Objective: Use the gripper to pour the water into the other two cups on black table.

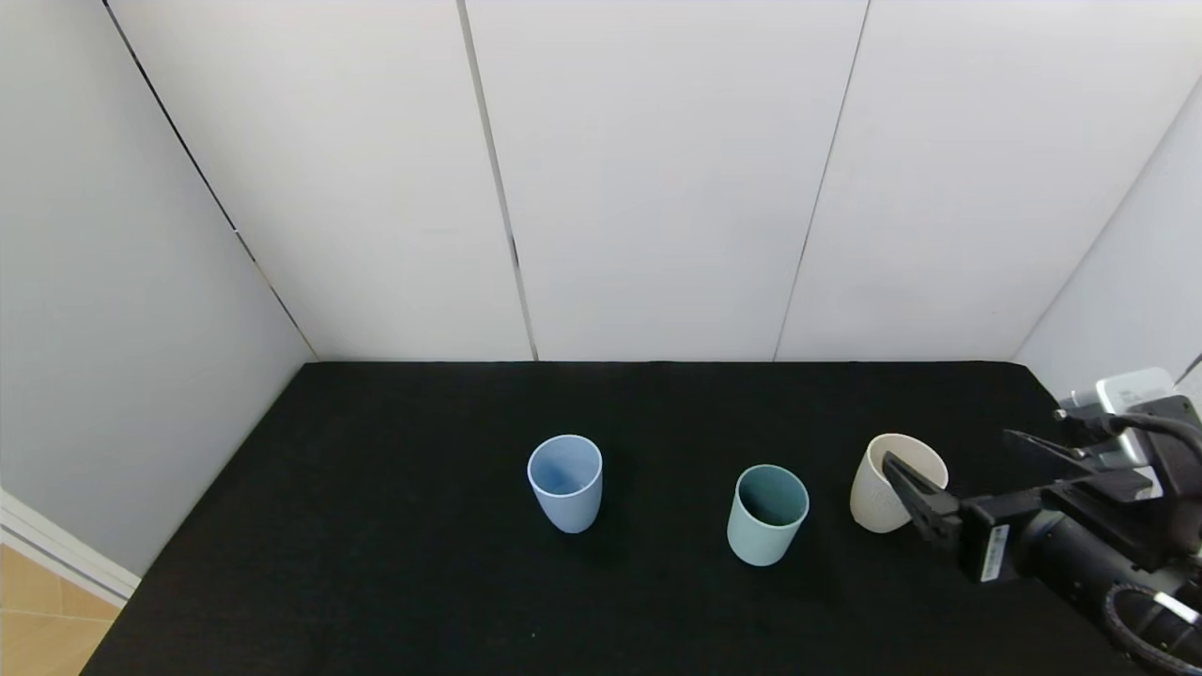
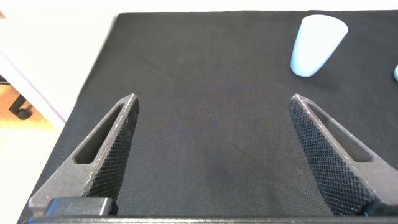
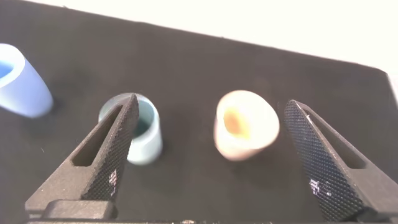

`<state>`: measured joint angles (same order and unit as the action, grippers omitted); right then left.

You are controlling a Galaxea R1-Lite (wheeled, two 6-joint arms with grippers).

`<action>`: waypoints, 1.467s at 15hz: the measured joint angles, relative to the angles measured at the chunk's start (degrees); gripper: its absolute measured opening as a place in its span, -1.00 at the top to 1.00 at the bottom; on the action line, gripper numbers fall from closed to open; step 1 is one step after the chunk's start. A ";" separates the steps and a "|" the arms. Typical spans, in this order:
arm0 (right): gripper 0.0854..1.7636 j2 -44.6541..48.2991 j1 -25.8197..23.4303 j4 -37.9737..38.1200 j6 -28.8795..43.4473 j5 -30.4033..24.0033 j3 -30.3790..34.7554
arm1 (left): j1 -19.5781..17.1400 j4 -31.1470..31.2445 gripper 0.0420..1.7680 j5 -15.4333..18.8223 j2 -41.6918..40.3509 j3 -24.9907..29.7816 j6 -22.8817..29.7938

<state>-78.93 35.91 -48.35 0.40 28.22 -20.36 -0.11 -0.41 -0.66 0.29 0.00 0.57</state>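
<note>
Three tumblers stand upright on the black table (image 1: 376,563): light blue (image 1: 564,481) on the left, teal-green (image 1: 767,514) in the middle, cream-beige (image 1: 892,479) on the right. My right gripper (image 1: 948,447) is open and empty, just right of the cream cup, with one finger (image 1: 916,498) in front of its side. In the right wrist view the gripper (image 3: 211,106) frames the cream cup (image 3: 245,124), with the teal cup (image 3: 146,134) behind one finger and the blue cup (image 3: 22,84) farther off. My left gripper (image 2: 213,99) is open over bare table, the blue cup (image 2: 317,43) far ahead. I cannot make out any water.
White wall panels (image 1: 657,188) close off the table at the back and both sides. The table's left edge (image 2: 93,81) drops to a wooden floor (image 1: 38,610). The right arm's wrist and cables (image 1: 1108,526) fill the table's right front corner.
</note>
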 joint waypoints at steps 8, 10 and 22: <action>-0.92 19.72 -1.61 15.30 2.35 1.18 5.29 | 0.00 0.01 -0.94 0.00 0.00 0.00 0.00; -0.92 24.33 -6.14 17.09 3.25 -0.33 7.00 | 0.00 0.01 -0.94 -0.02 0.00 0.00 0.02; -0.92 59.09 -40.40 49.25 1.52 -34.06 8.42 | 0.00 0.00 -0.94 0.00 0.00 0.00 0.02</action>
<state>-19.85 -4.49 0.90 1.93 -5.84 -11.93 -0.11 -0.41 -0.66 0.29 0.00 0.60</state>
